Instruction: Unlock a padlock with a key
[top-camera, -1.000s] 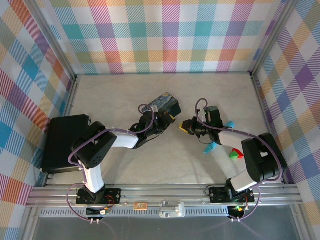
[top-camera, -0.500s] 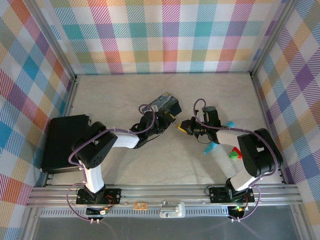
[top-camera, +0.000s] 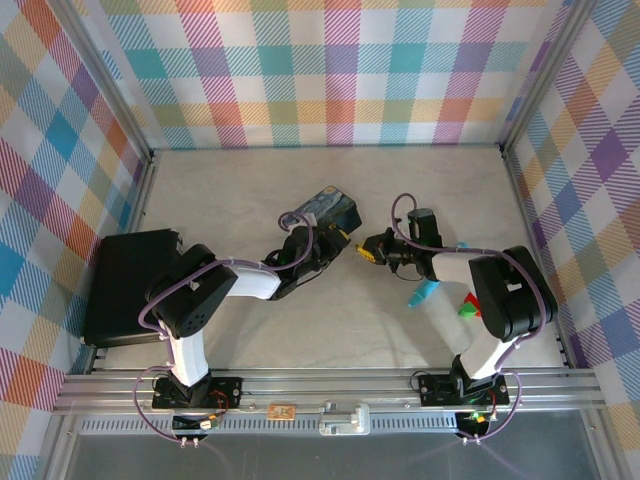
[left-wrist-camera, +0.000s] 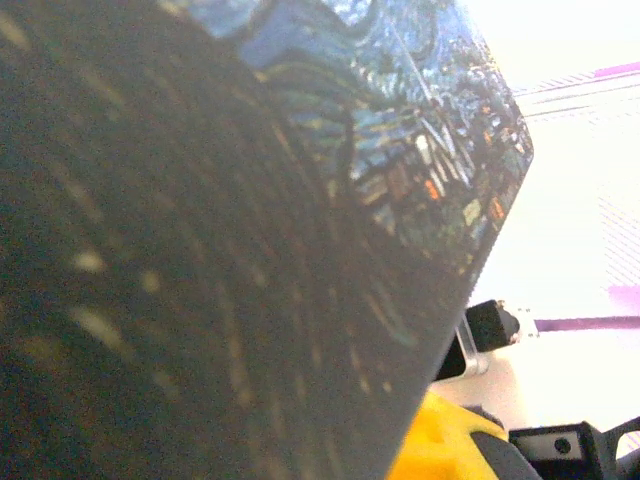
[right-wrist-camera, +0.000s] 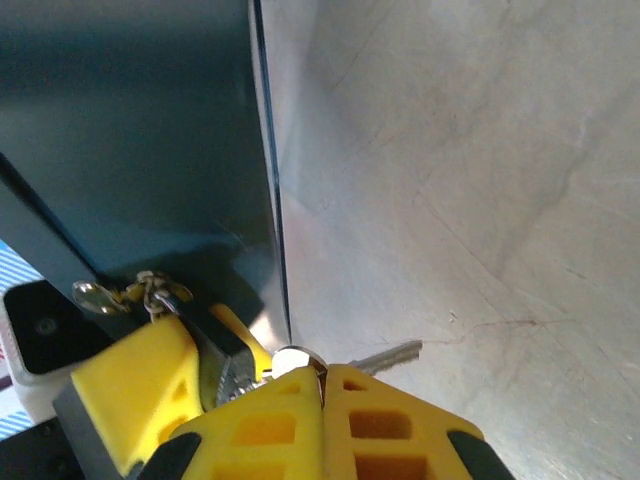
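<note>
My right pincer (right-wrist-camera: 322, 392) is fully closed on the key (right-wrist-camera: 385, 355). I grip it at the head, beside its ring, so the thin blade is free for a keyhole. My left pincer (top-camera: 333, 241) is almost closed too. I judge that it pinches the padlock (right-wrist-camera: 216, 325), the small dark body just left of my right fingertips, to keep it steady for the key. I cannot see the keyhole. The blade sticks out to the right of my fingertips and the padlock lies to their left, so I think the key must first be turned toward it.

On the left there is little room. The blue tin (right-wrist-camera: 130, 130) stands close, and its long straight edge runs directly ahead of my right fingertips, touching or nearly touching the left pincer. Ahead and to the right is open table (right-wrist-camera: 470, 150), the better side for swinging the key. The turquoise stick (top-camera: 424, 292) lies behind my right pincer, near the wrist, so I would pull back with care.
</note>
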